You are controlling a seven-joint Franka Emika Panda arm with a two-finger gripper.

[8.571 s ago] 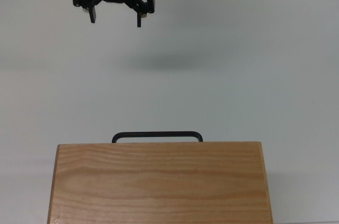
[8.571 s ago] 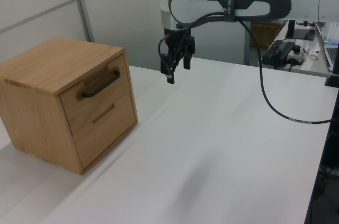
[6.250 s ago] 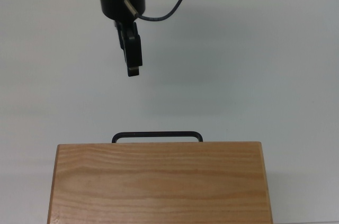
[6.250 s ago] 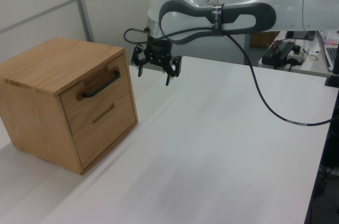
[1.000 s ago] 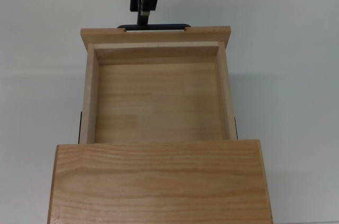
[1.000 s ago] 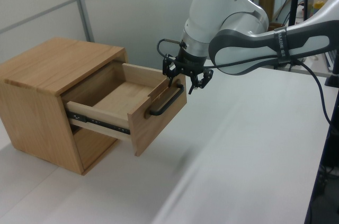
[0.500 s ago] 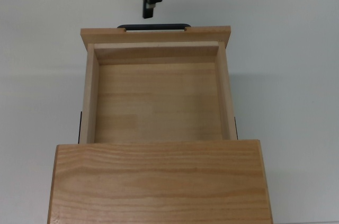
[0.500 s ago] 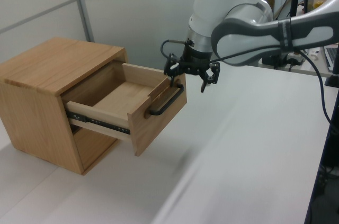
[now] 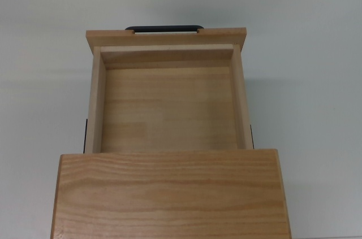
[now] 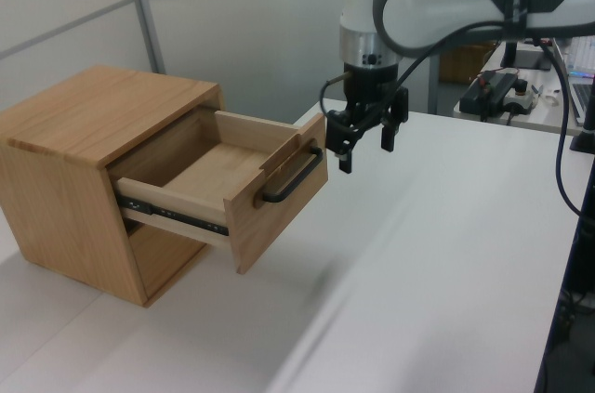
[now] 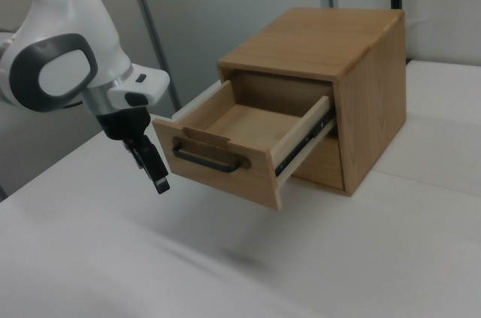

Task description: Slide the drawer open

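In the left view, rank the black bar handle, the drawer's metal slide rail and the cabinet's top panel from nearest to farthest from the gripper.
From the gripper, in the left view:
1. Black bar handle, just to the left view's left of the gripper, on the drawer front.
2. Slide rail, along the drawer's side, farther left.
3. Cabinet top panel, farthest, at the left view's left.

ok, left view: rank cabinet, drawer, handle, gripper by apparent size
1. cabinet
2. drawer
3. gripper
4. handle
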